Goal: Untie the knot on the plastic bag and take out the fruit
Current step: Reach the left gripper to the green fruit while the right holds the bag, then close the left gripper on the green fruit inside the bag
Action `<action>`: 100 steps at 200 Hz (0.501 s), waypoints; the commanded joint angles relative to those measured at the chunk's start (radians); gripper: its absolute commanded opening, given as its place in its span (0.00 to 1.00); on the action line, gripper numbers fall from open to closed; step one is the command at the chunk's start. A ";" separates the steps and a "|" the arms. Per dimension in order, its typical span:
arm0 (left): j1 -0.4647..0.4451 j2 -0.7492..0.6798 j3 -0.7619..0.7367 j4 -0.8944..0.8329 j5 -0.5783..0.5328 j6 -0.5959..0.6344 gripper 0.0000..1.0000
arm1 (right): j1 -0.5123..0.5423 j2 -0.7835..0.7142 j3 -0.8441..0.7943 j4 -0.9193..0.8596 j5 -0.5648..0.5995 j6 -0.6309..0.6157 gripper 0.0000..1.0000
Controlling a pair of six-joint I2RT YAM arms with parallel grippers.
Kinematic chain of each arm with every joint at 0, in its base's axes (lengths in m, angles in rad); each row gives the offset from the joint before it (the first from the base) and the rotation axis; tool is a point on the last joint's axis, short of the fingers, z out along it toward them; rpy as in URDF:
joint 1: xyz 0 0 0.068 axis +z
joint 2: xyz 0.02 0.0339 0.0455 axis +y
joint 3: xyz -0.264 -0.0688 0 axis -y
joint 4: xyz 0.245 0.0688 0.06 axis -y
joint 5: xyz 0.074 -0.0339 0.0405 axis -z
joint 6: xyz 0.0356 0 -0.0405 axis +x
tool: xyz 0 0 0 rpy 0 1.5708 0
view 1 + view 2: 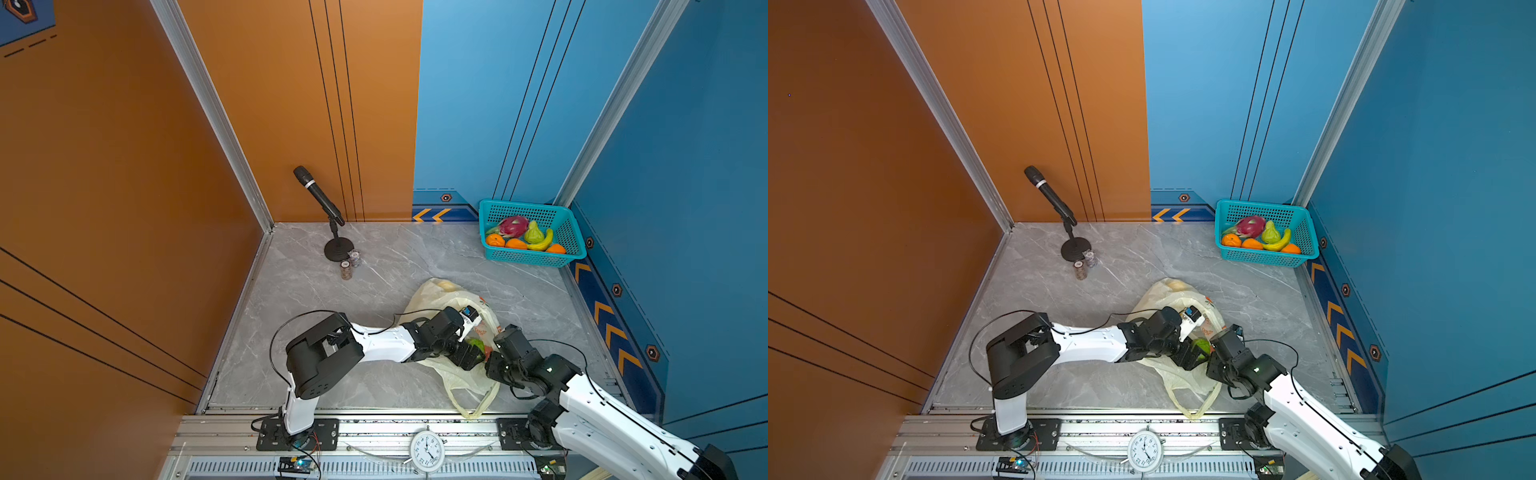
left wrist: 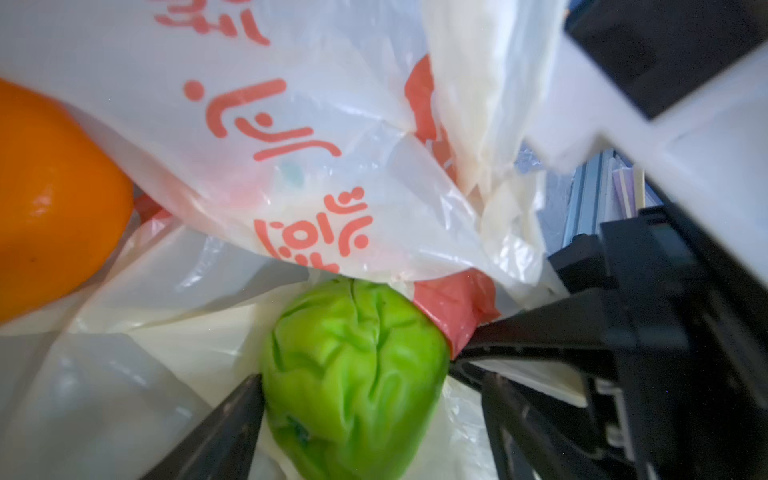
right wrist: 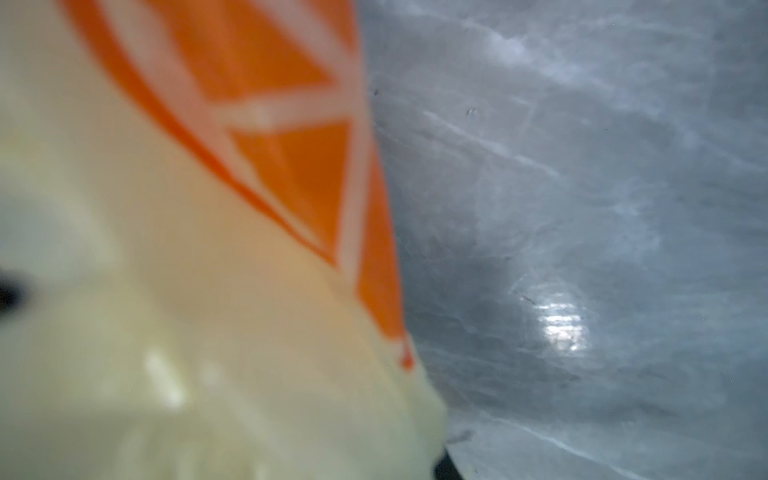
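- We saw the left gripper [image 2: 370, 376] spread wide in the mouth of the plastic bag [image 1: 436, 299], one finger either side of the green fruit [image 2: 353, 357].
- The right gripper [image 2: 457, 362] pinched the bag's film beside it.
- The bag lay crumpled on the desk [image 1: 374, 270].

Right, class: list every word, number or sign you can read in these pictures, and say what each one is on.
"12" and the other hour numerals, seen upside down: dial of the clock.
Orange-red script: printed on the plastic bag; I cannot read it as words.
Orange chevron arrows, no words: wall trim.
Labels on the small jars: too small to read.
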 commanded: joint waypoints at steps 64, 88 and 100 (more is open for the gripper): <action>-0.014 0.018 0.060 -0.078 -0.197 0.027 0.73 | -0.011 -0.051 -0.011 -0.018 -0.024 0.029 0.22; -0.011 0.018 0.074 -0.068 -0.198 0.034 0.77 | -0.010 -0.051 -0.020 0.003 -0.051 0.028 0.22; -0.011 0.029 0.093 -0.067 -0.189 0.034 0.83 | -0.010 -0.052 -0.022 0.007 -0.060 0.030 0.22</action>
